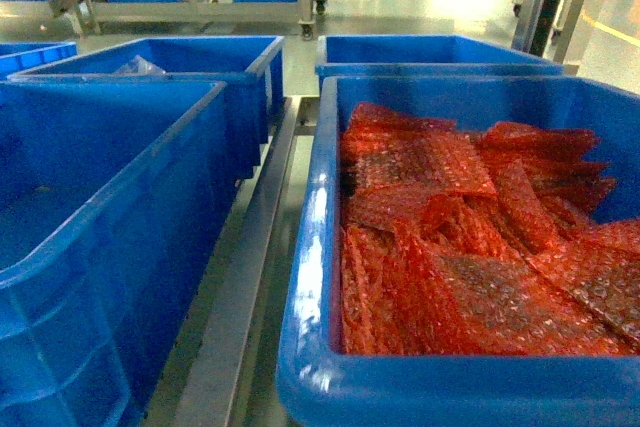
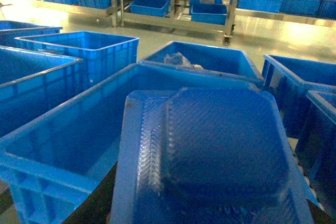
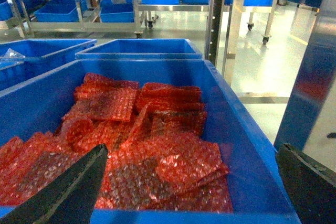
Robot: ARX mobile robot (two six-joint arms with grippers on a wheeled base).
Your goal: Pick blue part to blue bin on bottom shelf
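Head view: two large blue bins fill the foreground. The left bin (image 1: 100, 237) shows only its bare blue inside, while the right bin (image 1: 330, 247) is heaped with red bubble-wrap bags (image 1: 470, 247). A steel rail (image 1: 245, 287) runs between them. Behind stand two more blue bins, the left one (image 1: 200, 67) with a bit of clear plastic wrap (image 1: 138, 67) in it and the right one (image 1: 440, 52) showing nothing inside from here. Far back, a steel rack (image 1: 200, 9) carries further blue bins. Neither arm shows in this view.

Left wrist view: a blue moulded plastic tray (image 2: 210, 161), the blue part, fills the lower middle of the picture, close against the camera and above the near edge of an open blue bin (image 2: 63, 150). The left gripper is clamped on the tray. More blue bins surround it, one behind (image 2: 210, 61) holding crumpled clear plastic (image 2: 178, 60). A wheeled steel rack (image 2: 173, 19) with bins on its low level stands across the shiny floor.

Right wrist view: the right gripper (image 3: 194, 182) hangs with its two dark fingers (image 3: 68, 187) spread wide, holding nothing, over the near end of the bubble-wrap bin (image 3: 236, 129). Steel posts (image 3: 310, 77) rise on the right.
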